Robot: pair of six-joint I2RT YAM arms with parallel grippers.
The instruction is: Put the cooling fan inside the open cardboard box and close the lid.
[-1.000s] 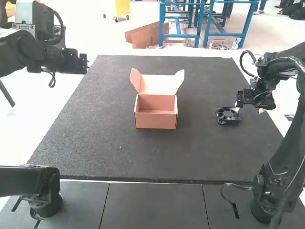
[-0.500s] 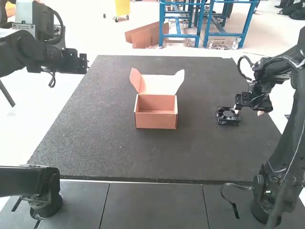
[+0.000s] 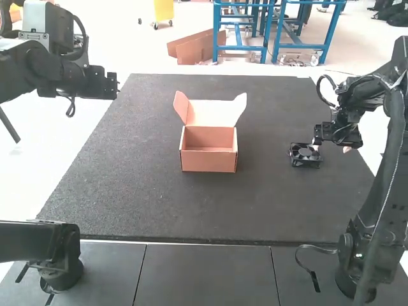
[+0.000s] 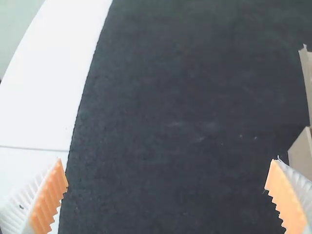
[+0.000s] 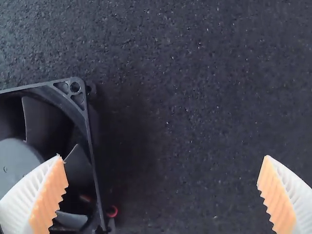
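**A:** Biggest first. The tabletop [image 3: 127,191] is a black mat. The box [image 3: 208,158] sits about mid-mat, open, with its lid [image 3: 213,109] standing up at the back.

**B:** We agree. Where is the left arm [image 3: 38,67]?

**A:** It is up over the far left edge of the mat, well apart from the box. The left fingers [image 4: 46,204] are spread wide with nothing between them. There is bare mat underneath and a sliver of cardboard off to one side.

**B:** And the right arm [image 3: 366,89]?

**A:** It is bent down over the right side of the mat. The right fingers [image 5: 46,197] are also wide and hold nothing. One finger overlaps the frame of the fan [image 3: 305,155], and the other is out over bare mat.

**B:** So only part of the fan is between them.

**A:** Right. The fan lies flat on the mat, right of the box and well apart from it, near the right edge. We cannot tell whether that one finger touches it or only hangs above it.

**B:** Which step do we log?

**A:** We'd call it lining up for the pick. Nothing is grasped, nothing is in the box, and the lid is not closed.

**B:** What does the next move need?

**A:** We judge the right fingers already have one wall of the frame between them. They need to lower and close. The frame is thin and stiff, so an off-centre pinch could tip it or push it along the mat. After that come the carry to the box, the drop, and folding the lid down.
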